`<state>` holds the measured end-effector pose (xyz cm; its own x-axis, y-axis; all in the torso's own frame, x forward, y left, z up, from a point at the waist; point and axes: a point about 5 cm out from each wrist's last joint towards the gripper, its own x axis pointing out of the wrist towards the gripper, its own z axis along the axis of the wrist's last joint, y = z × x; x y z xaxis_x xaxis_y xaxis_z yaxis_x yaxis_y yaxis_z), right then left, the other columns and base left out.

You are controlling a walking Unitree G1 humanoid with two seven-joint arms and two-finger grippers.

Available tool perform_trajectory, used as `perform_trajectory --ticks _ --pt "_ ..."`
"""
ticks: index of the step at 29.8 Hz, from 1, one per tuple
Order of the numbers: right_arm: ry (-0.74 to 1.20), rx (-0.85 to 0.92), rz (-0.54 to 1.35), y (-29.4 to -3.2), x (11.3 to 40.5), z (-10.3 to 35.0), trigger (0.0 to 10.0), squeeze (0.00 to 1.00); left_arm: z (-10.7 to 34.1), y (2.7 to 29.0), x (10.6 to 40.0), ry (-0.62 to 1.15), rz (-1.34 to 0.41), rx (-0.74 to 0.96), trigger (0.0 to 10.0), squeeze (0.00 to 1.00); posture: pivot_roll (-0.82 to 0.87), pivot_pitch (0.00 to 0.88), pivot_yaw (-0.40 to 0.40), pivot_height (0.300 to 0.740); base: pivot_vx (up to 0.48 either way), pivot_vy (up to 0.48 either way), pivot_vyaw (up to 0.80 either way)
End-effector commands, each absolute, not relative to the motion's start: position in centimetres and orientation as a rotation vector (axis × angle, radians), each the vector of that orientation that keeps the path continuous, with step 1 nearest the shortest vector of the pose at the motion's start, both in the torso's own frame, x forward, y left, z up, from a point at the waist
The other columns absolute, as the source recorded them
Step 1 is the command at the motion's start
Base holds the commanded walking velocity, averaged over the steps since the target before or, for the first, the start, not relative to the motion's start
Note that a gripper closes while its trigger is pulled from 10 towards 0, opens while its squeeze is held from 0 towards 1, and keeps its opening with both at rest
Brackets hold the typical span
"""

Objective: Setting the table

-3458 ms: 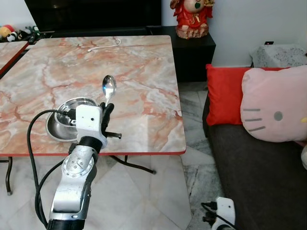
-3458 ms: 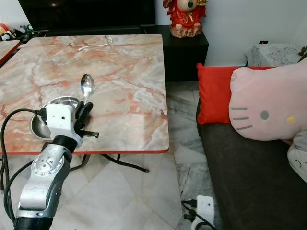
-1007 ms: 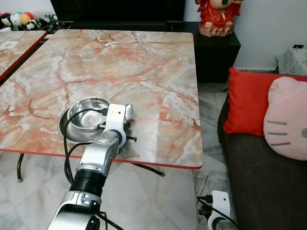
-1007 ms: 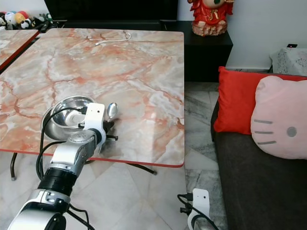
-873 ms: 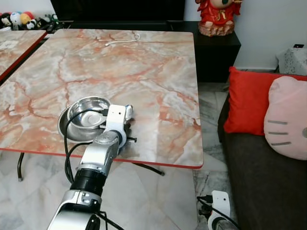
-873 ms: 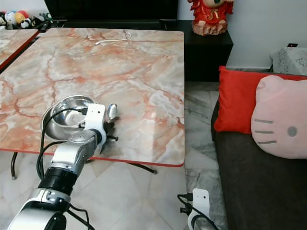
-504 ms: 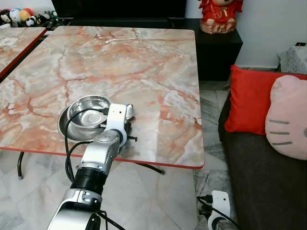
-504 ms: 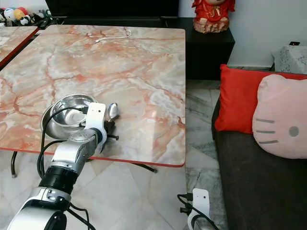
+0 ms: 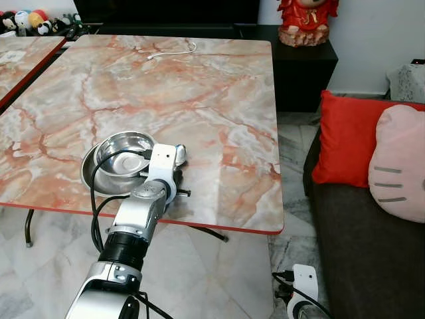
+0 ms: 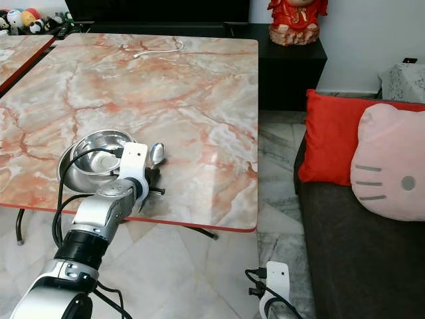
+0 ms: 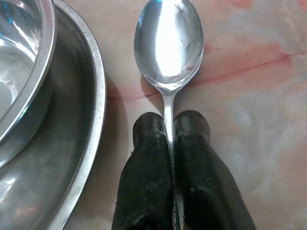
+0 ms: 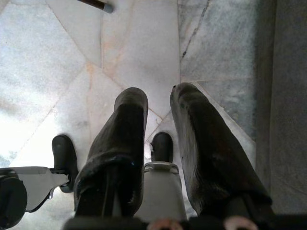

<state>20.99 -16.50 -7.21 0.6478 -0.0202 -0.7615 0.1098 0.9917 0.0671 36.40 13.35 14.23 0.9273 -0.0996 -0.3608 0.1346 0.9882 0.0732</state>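
A metal spoon [image 11: 169, 45] lies flat on the marble table [image 9: 219, 100], just to the right of the steel bowl [image 9: 123, 149] that sits in a steel plate [image 9: 89, 174] near the table's front edge. Its long axis runs front to back, with the spoon bowl pointing away from the robot. The left gripper [image 11: 169, 125] pinches the handle between closed fingers. The right gripper [image 12: 160, 103], slightly parted and holding nothing, hangs over the tiled floor [image 12: 57, 52].

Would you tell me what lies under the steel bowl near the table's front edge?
The steel bowl sits on a wider steel plate, whose rim shows around it on the marble table. The plate's middle is covered by the bowl. Beside the plate, the left gripper pinches the spoon.
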Motion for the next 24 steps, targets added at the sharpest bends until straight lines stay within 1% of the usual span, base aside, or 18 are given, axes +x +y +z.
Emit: perform_trajectory --ticks 1,12,13,14,21,22,24 --pt "0.882 0.111 -0.072 -16.31 20.57 -7.48 10.0 0.00 14.53 13.67 36.57 0.352 -0.109 0.129 10.0 0.28 0.03 0.138 0.024 0.740 0.000 0.000 0.00" --pt "0.884 0.112 -0.072 -16.31 20.50 -7.51 10.0 0.00 14.35 13.45 36.47 0.350 -0.099 0.140 10.0 0.28 0.03 0.142 0.024 0.740 0.000 0.000 0.00" --pt "0.884 0.111 -0.072 -16.32 20.50 -7.51 10.0 0.00 14.35 13.43 36.46 0.350 -0.099 0.139 10.0 0.35 0.03 0.142 0.024 0.740 0.000 0.000 0.00" --pt "0.884 0.111 -0.072 -16.32 20.49 -7.52 10.0 0.00 14.35 13.43 36.46 0.350 -0.098 0.136 10.0 0.35 0.03 0.143 0.023 0.740 0.000 0.000 0.00" --pt "0.886 0.109 -0.071 -16.34 20.46 -7.54 10.0 0.00 14.34 13.39 36.43 0.348 -0.096 0.116 10.0 0.34 0.03 0.143 0.022 0.740 0.000 0.000 0.00" --pt "0.886 0.109 -0.071 -16.35 20.46 -7.54 10.0 0.00 14.34 13.37 36.44 0.347 -0.098 0.116 10.0 0.46 0.03 0.143 0.022 0.740 0.000 0.000 0.00" --pt "0.886 0.108 -0.071 -16.37 20.46 -7.54 10.0 0.00 14.44 13.26 36.45 0.344 -0.102 0.116 10.0 0.44 0.03 0.142 0.022 0.740 0.000 0.000 0.00"
